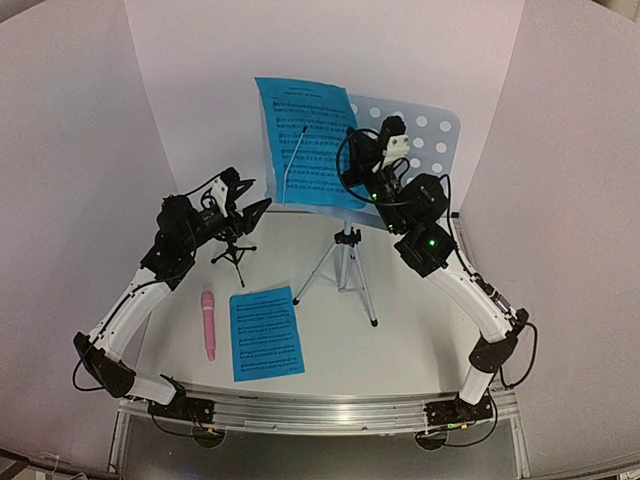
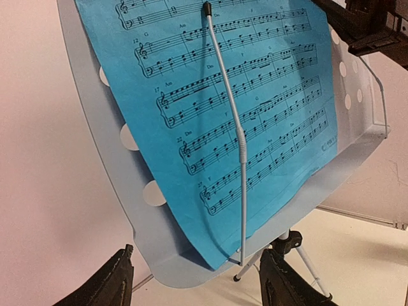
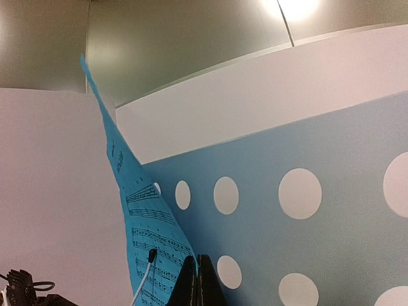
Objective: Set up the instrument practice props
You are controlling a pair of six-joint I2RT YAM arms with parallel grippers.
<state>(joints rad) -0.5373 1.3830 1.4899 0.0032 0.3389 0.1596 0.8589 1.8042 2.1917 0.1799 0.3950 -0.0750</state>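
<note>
Now, right tool (image 3: 196, 276) closed at sheet (image 2: 274, 95) edge, left tool (image 2: 196, 278) open before stand (image 2: 101, 109).

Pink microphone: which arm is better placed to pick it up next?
Left. The pink microphone lies on that side, and the left gripper is open; the right gripper is shut up by the music stand.

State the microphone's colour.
The microphone is pink; the top external view shows it best.

Tripod legs (image 1: 348, 262) bar the middle; rightward seems open.
</note>
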